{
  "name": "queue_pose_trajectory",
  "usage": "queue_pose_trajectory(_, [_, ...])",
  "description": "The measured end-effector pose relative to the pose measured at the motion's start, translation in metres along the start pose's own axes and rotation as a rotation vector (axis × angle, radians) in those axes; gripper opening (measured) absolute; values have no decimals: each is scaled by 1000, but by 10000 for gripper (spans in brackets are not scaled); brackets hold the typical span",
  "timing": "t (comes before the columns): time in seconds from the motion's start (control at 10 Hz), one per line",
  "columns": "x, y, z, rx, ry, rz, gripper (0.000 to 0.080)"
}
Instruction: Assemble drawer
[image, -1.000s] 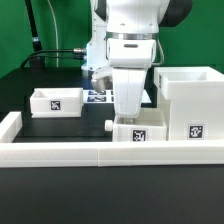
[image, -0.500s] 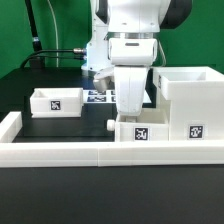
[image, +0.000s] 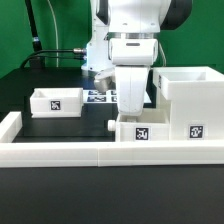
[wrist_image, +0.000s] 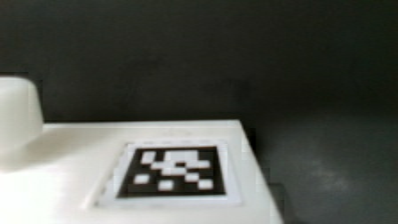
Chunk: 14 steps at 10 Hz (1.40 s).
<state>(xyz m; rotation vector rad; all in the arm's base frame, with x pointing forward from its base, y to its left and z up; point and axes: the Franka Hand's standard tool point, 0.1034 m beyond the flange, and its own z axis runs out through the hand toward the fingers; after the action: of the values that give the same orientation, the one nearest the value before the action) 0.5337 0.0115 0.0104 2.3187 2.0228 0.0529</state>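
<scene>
Exterior view, clock positions read on that picture.

- Bench (image: 65, 126): black top, fills the middle of the frame.
- Arm (image: 135, 25): white, comes down from 12 o'clock to the centre.
- White rail (image: 60, 151): long low wall across 6 o'clock, turning up at 9 o'clock.
- Large white box (image: 188, 103): open-topped, at 3 o'clock, standing just behind the rail. One marker tag on its front face.
- Left tray (image: 55, 101): small white open tray at 9 o'clock, tag on its front. Well apart from the other parts.
- Centre tray (image: 150, 131): small white drawer part just below centre, touching or just beside the large white box; cannot tell which. Tag on its front.
- Gripper (image: 130, 112): straight above the centre tray, its lower end at the tray's rim. The fingers are hidden, so whether they are apart or together cannot be told.
- Marker board (image: 100, 97): flat on the bench behind the gripper, partly covered by it.
- Knob (image: 109, 125): small white stub on the 9 o'clock end of the centre tray.

Wrist view: blurred. Shows a white surface (wrist_image: 71, 150) with a tag (wrist_image: 175, 170) on it and dark bench beyond. No fingers show.
</scene>
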Motion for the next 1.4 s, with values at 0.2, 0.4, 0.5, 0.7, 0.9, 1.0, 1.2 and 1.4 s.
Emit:
queue_pose_trajectory(0.2, [-3,1,0,5,-21,-15,42])
queue_pose_trajectory(0.4, [-4,1,0,4,-21,-14,42])
queue_pose_trajectory(0.5, [-4,1,0,4,-21,-14,42])
queue_pose_trajectory(0.7, [-3,1,0,11,-27,-38,42])
queue_pose_trajectory(0.9, [-3,1,0,13,-29,-34,42])
queue_pose_trajectory(1.0, [-3,1,0,13,-30,-34,42])
queue_pose_trajectory(1.2, [-4,1,0,12,-35,-37,42])
queue_pose_trajectory(1.4, [-5,1,0,11,-35,-35,43])
